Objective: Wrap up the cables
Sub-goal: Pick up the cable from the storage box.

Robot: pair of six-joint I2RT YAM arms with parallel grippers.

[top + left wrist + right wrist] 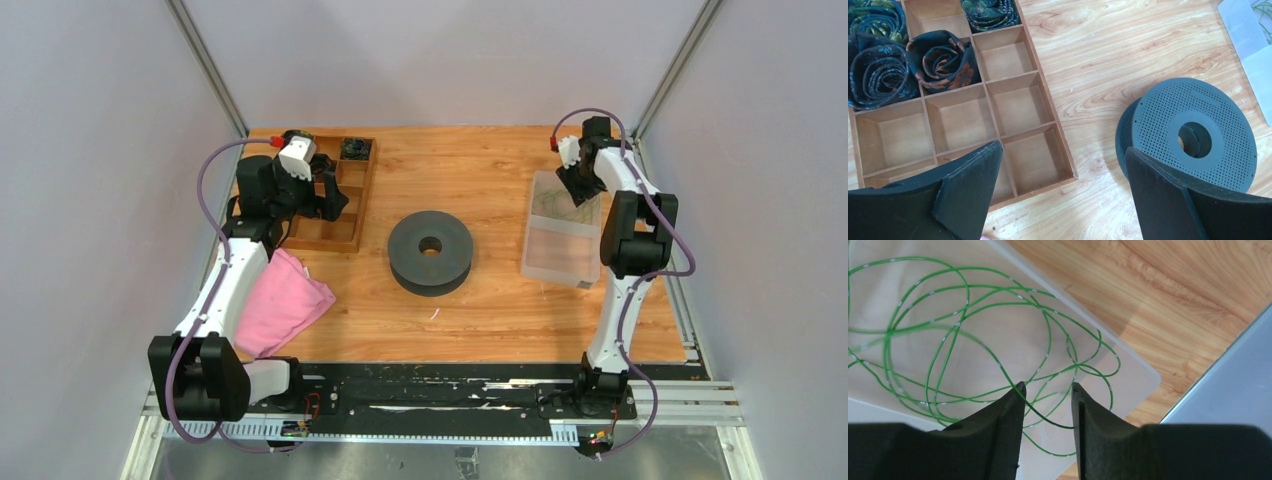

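Observation:
The cables (pixel 1074 361) are thin green wire lying in loose overlapping loops on the floor of a clear plastic bin (pixel 1128 367). From above they show only faintly (pixel 560 200). My right gripper (pixel 1048 386) hangs over the bin's far end (pixel 575 185). Its jaws stand partly apart, and one strand crosses the gap between the fingertips without being pinched. My left gripper (pixel 1064 148) is wide open and holds nothing. It hovers over the table by the near right corner of a wooden tray (pixel 1048 100). A dark grey perforated spool (pixel 1193 132) lies flat at the table's middle (pixel 431 252).
The wooden divided tray (pixel 340 235) at the back left holds rolled dark patterned fabric (pixel 943 60) in its far cells. A pink cloth (pixel 280 300) lies at the front left, beside the left arm. The clear bin (pixel 560 255) stands close to the table's right edge.

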